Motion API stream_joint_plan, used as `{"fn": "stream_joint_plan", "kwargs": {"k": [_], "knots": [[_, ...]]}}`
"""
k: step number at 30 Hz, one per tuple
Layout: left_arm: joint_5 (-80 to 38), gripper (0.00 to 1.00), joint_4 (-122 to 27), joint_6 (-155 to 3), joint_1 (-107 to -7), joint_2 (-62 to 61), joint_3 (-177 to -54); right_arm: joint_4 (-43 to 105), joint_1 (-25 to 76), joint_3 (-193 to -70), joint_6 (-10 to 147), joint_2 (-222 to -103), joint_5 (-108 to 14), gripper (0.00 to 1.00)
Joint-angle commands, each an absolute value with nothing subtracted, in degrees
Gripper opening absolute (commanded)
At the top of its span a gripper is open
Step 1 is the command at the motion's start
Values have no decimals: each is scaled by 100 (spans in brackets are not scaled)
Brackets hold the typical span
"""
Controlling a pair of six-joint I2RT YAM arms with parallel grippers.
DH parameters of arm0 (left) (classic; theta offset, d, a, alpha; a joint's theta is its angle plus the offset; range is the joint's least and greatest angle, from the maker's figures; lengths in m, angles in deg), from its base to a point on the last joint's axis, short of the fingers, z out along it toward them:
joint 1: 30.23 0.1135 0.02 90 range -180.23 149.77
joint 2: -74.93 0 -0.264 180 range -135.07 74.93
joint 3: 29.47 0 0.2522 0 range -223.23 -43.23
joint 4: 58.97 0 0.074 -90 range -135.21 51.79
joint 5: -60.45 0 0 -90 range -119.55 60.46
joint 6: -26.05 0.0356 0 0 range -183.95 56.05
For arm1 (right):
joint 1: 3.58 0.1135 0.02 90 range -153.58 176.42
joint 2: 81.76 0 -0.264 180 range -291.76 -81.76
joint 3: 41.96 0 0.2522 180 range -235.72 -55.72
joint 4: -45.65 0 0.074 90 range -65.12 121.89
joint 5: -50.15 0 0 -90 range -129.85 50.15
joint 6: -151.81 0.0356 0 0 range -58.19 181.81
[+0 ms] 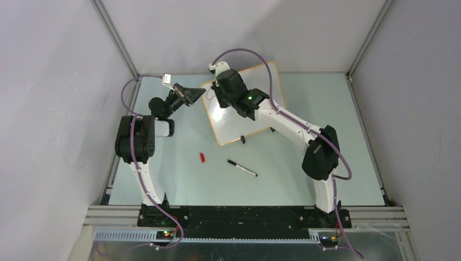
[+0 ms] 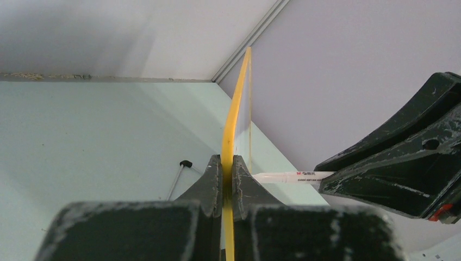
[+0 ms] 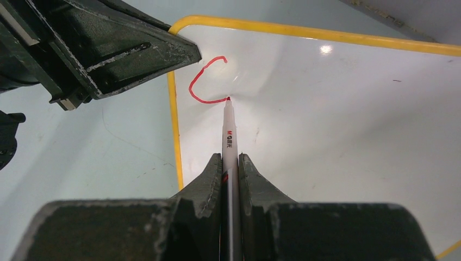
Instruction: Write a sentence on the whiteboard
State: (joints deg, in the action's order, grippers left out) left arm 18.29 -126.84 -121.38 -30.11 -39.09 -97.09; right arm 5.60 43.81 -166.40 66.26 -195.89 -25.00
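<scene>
The whiteboard (image 1: 231, 124) lies tilted at the table's back middle, white with a yellow-orange rim (image 3: 175, 125). My left gripper (image 1: 199, 94) is shut on the board's left edge; in the left wrist view its jaws (image 2: 228, 163) pinch the thin yellow rim (image 2: 231, 119). My right gripper (image 3: 230, 161) is shut on a white marker (image 3: 228, 133), which is also in the left wrist view (image 2: 291, 176). The marker's red tip touches the board near its upper left corner. Of the sentence, only a red C-shaped stroke (image 3: 200, 87) shows there. From above, the right gripper (image 1: 216, 99) hangs over that corner.
A black-capped pen (image 1: 242, 167) and a small red cap (image 1: 202, 157) lie on the pale green table in front of the board. A black clip foot (image 1: 242, 140) sits at the board's near edge. Grey walls and metal posts enclose the table.
</scene>
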Motion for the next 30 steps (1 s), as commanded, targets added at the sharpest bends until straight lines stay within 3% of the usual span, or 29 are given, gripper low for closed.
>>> {"fn": "stream_joint_plan", "kwargs": {"k": [1, 30], "knots": [[2116, 0, -12897, -11835, -3137, -3755, -9755, 796, 4320, -16567, 6676, -18983, -2694, 0], [2108, 0, -12897, -11835, -3137, -3775, -9774, 568, 4131, -17338, 6610, -19551, -2783, 0]]}}
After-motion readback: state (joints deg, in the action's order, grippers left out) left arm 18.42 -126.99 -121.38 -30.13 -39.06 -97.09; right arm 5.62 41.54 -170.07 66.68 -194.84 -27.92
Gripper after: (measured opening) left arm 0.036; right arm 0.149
